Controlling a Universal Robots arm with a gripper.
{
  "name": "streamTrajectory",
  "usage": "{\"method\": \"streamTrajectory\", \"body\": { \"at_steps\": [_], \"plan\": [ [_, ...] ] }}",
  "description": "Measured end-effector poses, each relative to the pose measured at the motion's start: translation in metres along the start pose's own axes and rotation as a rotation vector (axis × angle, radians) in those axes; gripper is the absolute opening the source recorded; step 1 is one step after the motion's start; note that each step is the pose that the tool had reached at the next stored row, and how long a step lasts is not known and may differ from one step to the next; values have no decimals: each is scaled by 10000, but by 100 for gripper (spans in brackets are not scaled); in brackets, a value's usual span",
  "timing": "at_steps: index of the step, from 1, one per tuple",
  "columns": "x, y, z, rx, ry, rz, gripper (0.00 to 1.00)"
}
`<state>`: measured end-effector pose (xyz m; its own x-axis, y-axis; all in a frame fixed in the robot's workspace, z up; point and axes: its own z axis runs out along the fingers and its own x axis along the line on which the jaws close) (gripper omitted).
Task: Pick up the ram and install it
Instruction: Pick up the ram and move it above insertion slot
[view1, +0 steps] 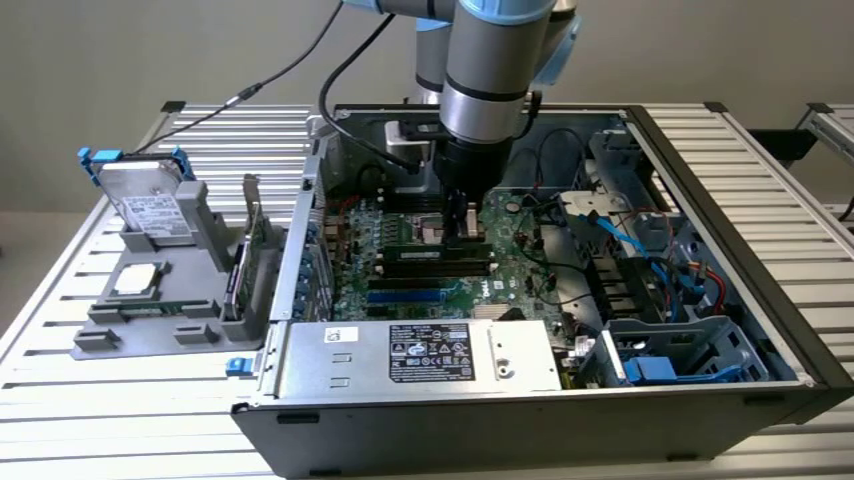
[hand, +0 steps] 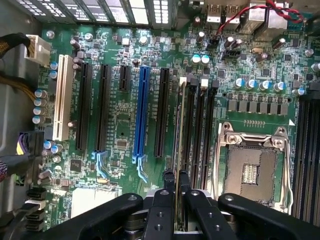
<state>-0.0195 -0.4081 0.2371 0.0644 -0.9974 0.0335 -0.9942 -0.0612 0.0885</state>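
My gripper (view1: 467, 238) has reached down inside the open computer case (view1: 747, 250), just over the green motherboard (view1: 400, 285). In the wrist view the gripper (hand: 176, 176) is shut on the ram (hand: 178, 125). The ram is seen edge-on as a thin dark stick running away from the fingers (hand: 165, 200). It lies along the first of the black memory slots (hand: 197, 130), beside the empty processor socket (hand: 250, 172). I cannot tell whether it is seated or just above the slot. In the exterior view the ram (view1: 416, 254) shows as a dark strip under the gripper.
A grey holder (view1: 147, 300) on the exterior view's left carries a hard drive (view1: 144, 205), a square silver processor chip (view1: 136, 281) and an upright green card (view1: 243, 270). The power supply (view1: 420, 352) fills the case front. Cables (view1: 641, 240) and a blue drive cage (view1: 667, 360) crowd the right.
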Motion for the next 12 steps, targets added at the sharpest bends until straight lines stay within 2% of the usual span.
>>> {"method": "streamTrajectory", "body": {
  "at_steps": [7, 12],
  "plan": [
    [-6, -14, 94, -13, -3, -1, 14],
    [-8, -15, 103, -14, -3, 0, 14]
  ]
}}
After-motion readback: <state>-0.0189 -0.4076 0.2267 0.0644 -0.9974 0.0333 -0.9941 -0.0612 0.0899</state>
